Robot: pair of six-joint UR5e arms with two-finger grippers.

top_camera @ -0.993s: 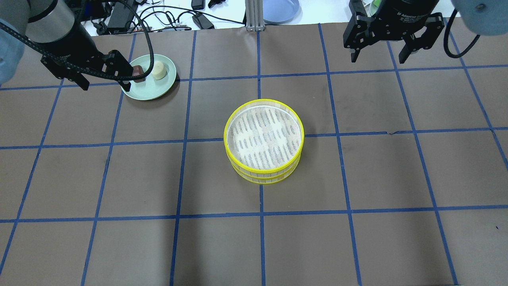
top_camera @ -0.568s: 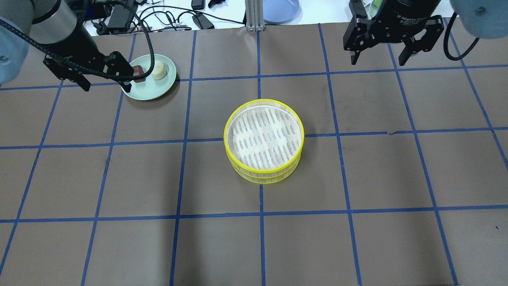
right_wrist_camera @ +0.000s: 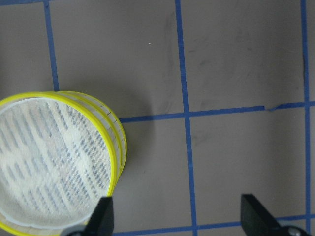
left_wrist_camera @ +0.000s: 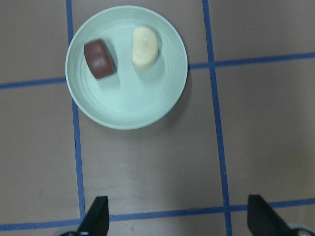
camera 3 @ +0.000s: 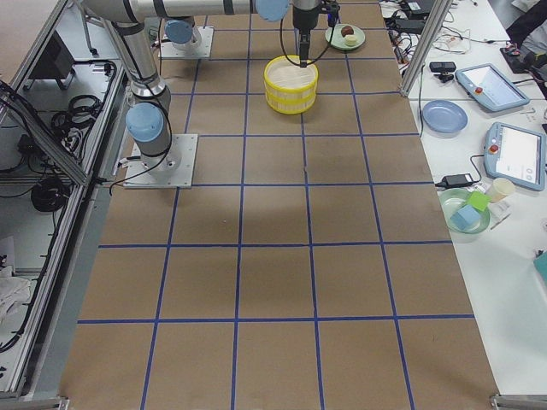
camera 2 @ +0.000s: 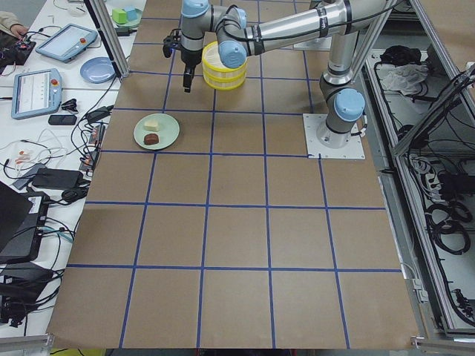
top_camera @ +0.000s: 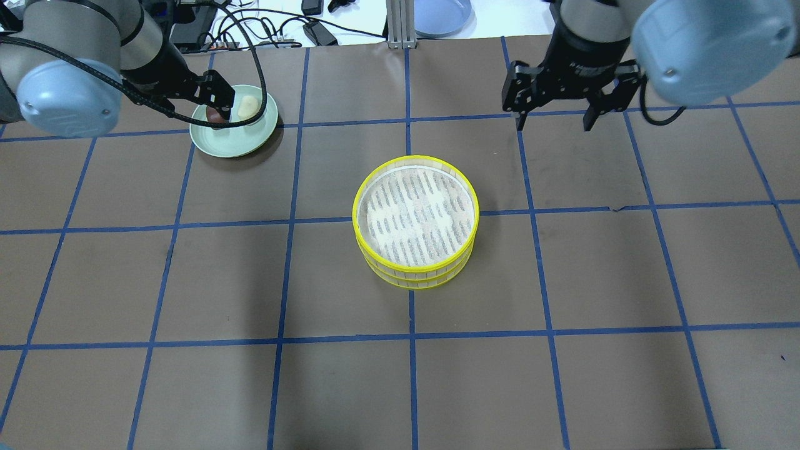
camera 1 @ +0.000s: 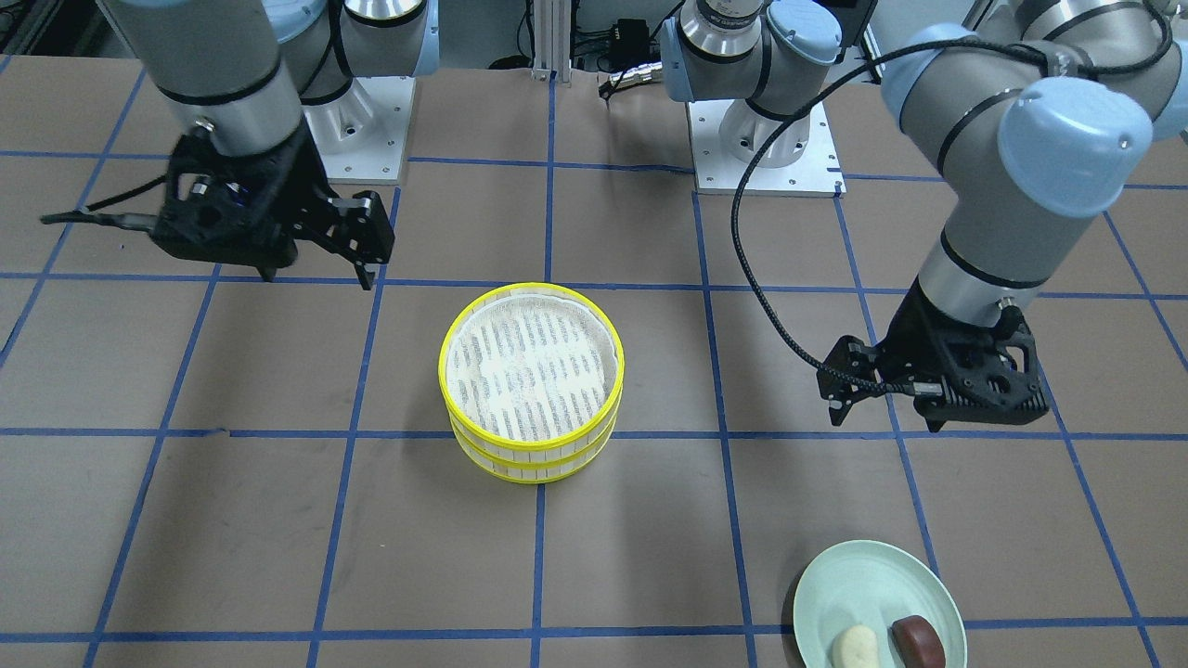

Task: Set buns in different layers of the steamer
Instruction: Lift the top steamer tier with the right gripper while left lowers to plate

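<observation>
Find the layers of steamer [top_camera: 415,219] stacked mid-table, top floor bare, nothing loaded yet. Beyond, note the right gripper [top_camera: 553,122] shifted inward toward the stack within the last second; jaws spread wide, empty, clear of the rim. Farthest, note the left gripper [left_wrist_camera: 179,216] swung in toward the plate [left_wrist_camera: 128,105], hovering short of it, fingers spread, touching nothing. Locate both buns there: cream bun [left_wrist_camera: 144,45] beside brown bun [left_wrist_camera: 100,59]. Treat as approach to first pick.
</observation>
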